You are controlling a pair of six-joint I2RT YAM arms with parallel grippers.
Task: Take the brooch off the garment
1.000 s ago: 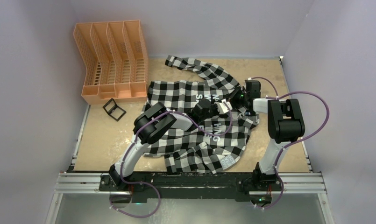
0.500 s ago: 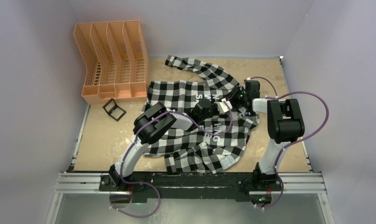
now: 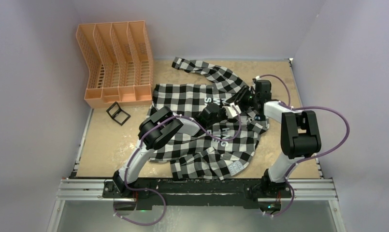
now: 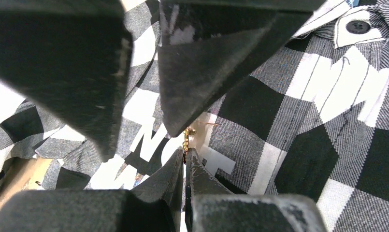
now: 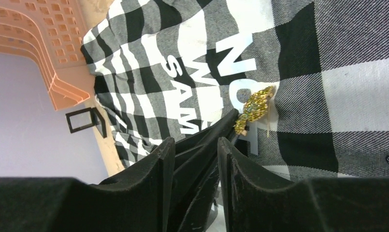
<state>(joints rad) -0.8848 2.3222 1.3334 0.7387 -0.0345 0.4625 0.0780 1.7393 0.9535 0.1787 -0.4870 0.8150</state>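
Observation:
The garment [image 3: 192, 96], a black-and-white check shirt with white lettering, lies spread over the table. The brooch [image 5: 254, 107], small and gold, sits on the fabric [image 5: 356, 96] next to the letters. My left gripper [image 4: 185, 153] is shut on the lower end of the brooch [image 4: 186, 139]. Its dark fingers [image 5: 221, 133] reach up to the pin from below in the right wrist view. My right gripper [image 5: 196, 141] stands open, one finger on each side of the left gripper's fingers, and holds nothing. From above, both grippers [image 3: 226, 110] [image 3: 238, 99] meet over the shirt's middle, and the pin is too small to make out.
An orange file organiser [image 3: 116, 63] stands at the back left, with a small black frame [image 3: 118, 113] lying in front of it. Grey walls close in the table on the left, back and right. A shirt sleeve [image 3: 202, 67] runs toward the back edge.
My right gripper's jaws have spread wider, and the right arm's elbow has swung out to the right. The left gripper has stayed shut in the same place.

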